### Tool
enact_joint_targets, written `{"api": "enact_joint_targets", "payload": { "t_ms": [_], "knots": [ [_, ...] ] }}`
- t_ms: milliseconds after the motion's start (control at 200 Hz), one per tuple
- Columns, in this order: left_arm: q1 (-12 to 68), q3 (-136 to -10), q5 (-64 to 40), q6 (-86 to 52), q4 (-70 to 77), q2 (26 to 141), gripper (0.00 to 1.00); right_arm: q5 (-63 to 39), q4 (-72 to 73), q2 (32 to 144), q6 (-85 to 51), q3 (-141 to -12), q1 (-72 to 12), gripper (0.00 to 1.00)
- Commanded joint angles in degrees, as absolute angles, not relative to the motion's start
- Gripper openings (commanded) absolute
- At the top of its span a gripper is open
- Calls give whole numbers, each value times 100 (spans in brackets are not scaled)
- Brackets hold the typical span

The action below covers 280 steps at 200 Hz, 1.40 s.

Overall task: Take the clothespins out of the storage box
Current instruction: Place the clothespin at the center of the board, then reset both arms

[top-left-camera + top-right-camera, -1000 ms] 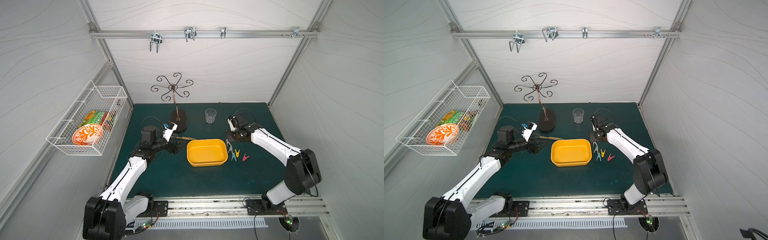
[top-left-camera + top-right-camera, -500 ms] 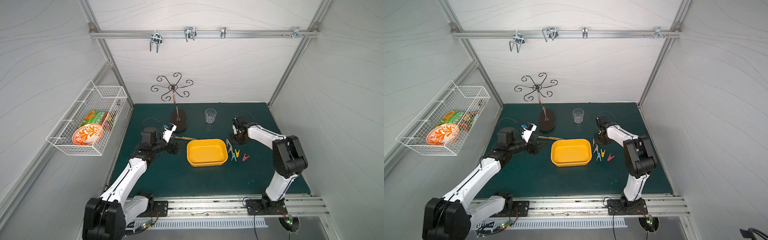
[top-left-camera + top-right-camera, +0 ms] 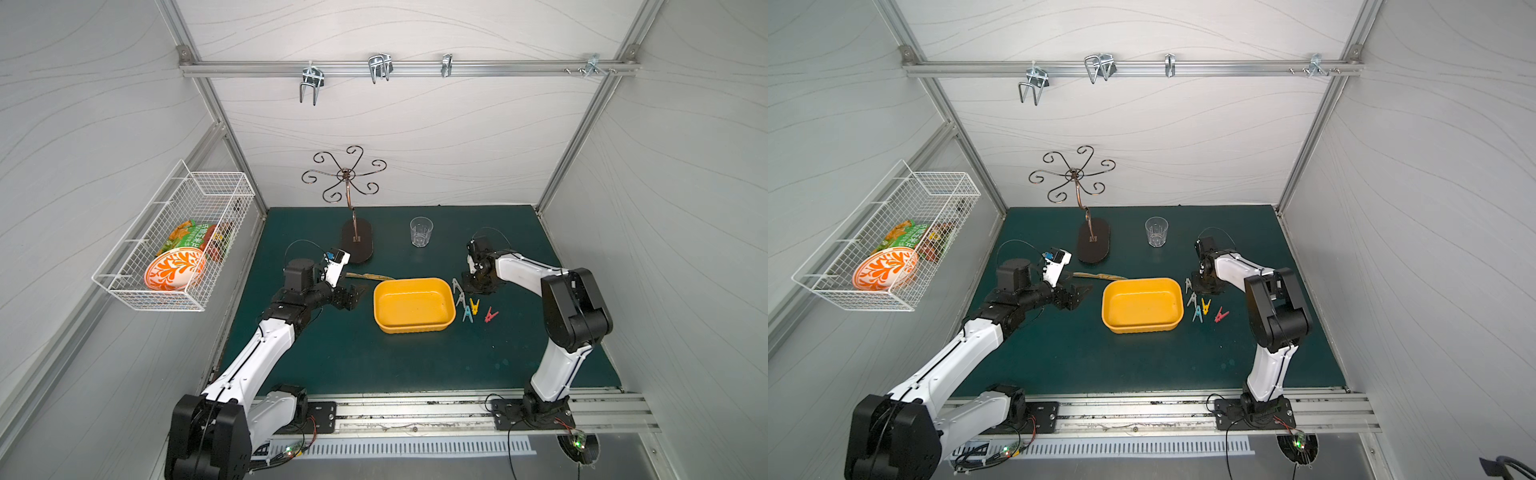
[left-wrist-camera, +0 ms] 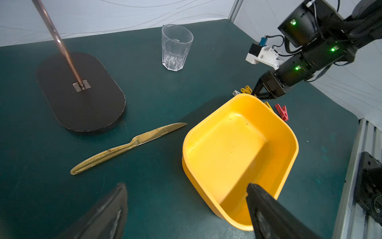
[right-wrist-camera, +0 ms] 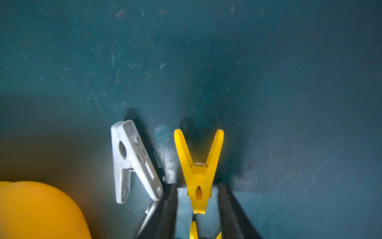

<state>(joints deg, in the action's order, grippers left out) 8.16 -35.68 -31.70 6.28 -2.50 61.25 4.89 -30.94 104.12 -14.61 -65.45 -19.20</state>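
Standing by the bench, I see the storage box point(image 3: 411, 328) sitting empty in the middle of the green mat point(image 3: 374, 361). The clothespins point(image 3: 474, 305) lie in a loose cluster on the mat just beside the box's end, on the right arm's side. The right gripper point(image 5: 198, 187) is down at the mat over the far end of that cluster. Its black fingers point(image 5: 232, 209) stand parted on either side of a yellow clothespin point(image 5: 198, 171), with a sliver of mat showing between peg and finger on both sides, so nothing is pinched. That peg lies flat, its long axis running the same way as the fingers and its splayed legs pointing away from the wrist. A grey clothespin point(image 5: 132, 163) lies just outside one finger, close enough to be clipped by a sideways drift. To my eye the safe way off is straight up or straight back along the peg's axis. The left gripper point(image 4: 186, 184) hangs wide open and empty across the box from the pegs, well apart from them, so the right arm is much the nearer.
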Motion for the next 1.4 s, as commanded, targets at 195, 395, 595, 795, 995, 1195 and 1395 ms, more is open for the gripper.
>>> {"api": "enact_joint_targets", "payload": {
  "t_ms": [195, 395, 595, 795, 995, 1195, 1395],
  "knots": [
    [616, -3268, -1976, 63, 1215, 6323, 97, -1, -3085, 9353, -1151, -6710, -1382, 56],
    [364, -3020, -1350, -280, 2344, 6896, 99, -252, -2350, 8828, -938, -6389, -733, 67],
    [195, -2886, -349, -465, 3612, 7621, 99, -422, -1189, 8535, -898, -5681, -262, 78],
    [108, -3036, -83, -413, 3744, 7908, 99, -71, 254, 8201, -895, -4733, -159, 99],
    [-132, -2836, -305, -123, 3257, 7390, 99, -44, 555, 8366, -880, -4500, -149, 99],
    [-191, -2285, -265, 23, 4020, 7589, 99, -158, 1772, 8338, -557, -3769, -142, 99],
    [-193, -1856, -140, 1, 5049, 8043, 100, -217, 2354, 8289, -361, -3471, -149, 99]
  ]
}}
